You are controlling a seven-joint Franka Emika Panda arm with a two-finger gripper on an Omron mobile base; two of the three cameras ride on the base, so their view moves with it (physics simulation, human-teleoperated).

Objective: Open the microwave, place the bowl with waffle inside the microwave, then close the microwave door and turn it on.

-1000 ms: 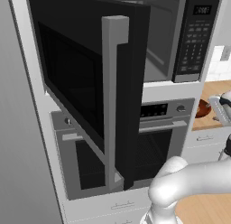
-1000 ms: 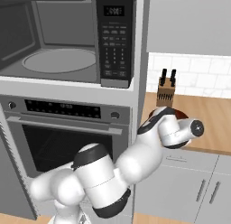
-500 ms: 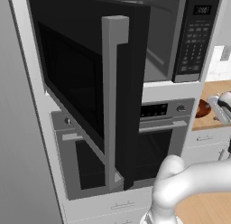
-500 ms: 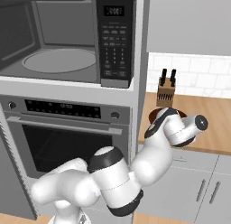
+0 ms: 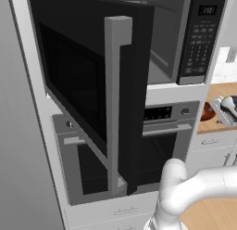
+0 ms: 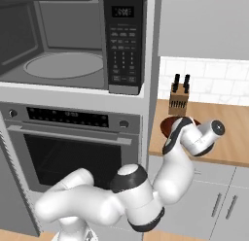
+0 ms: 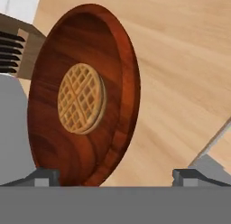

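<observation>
Your fingers (image 7: 43, 177) stand wide apart, empty, the bowl (image 7: 83, 94) with waffle (image 7: 81, 98) just ahead between them, framed for gripping its rim.

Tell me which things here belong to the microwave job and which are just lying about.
Part of the job:
- microwave, cavity exposed
- microwave door, swung open
- bowl on the wooden counter
- waffle in the bowl
- gripper, jaws open, over the bowl

Just lying about:
- oven below the microwave
- knife block on the counter
</observation>
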